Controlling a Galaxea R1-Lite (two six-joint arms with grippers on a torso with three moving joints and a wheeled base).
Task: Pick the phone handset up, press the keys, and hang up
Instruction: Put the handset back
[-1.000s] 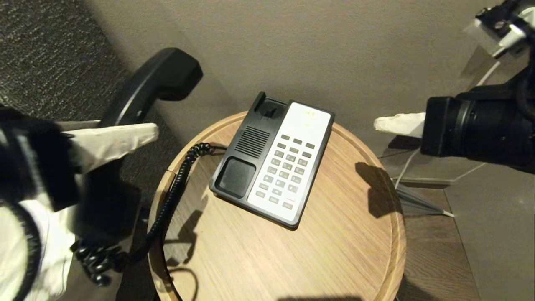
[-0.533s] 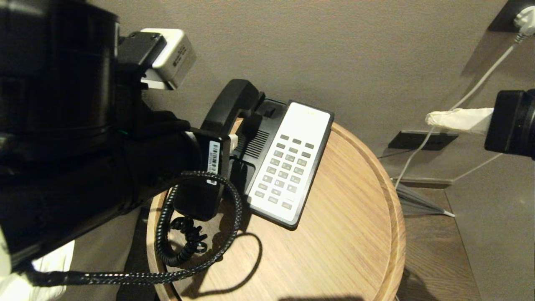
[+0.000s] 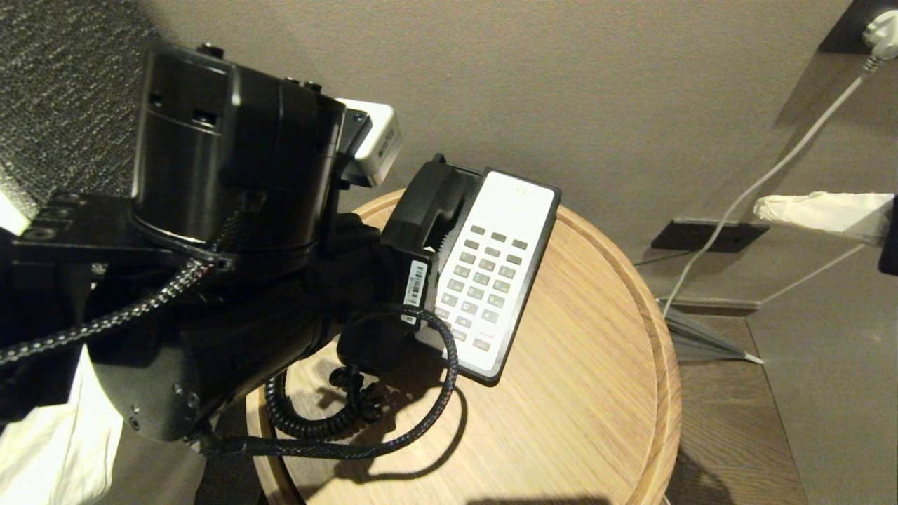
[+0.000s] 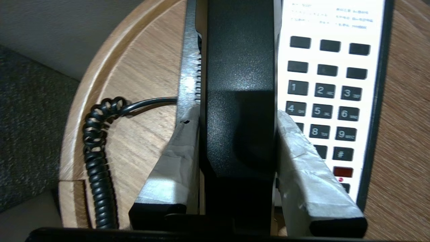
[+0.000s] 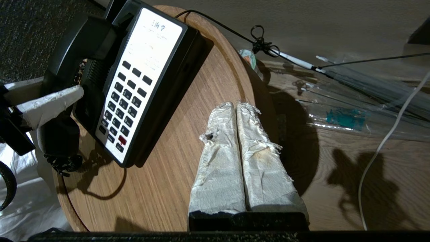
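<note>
We see our left gripper (image 4: 238, 134) clamping the black handset (image 4: 240, 101) between its taped fingers (image 4: 304, 168), over the phone base (image 4: 331, 84) beside the number keys; the coiled cord (image 4: 97, 158) lies on the round wooden table (image 4: 141, 67).

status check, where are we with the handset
Left gripper shut on the phone handset, lowering it onto the phone base. Right gripper shut, empty, over the round table. Nothing in the way.

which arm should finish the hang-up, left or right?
Left. The left gripper is clamped on the phone handset, directly over the cradle side of the phone base. The right gripper is shut and empty, off beside the keypad.
</note>
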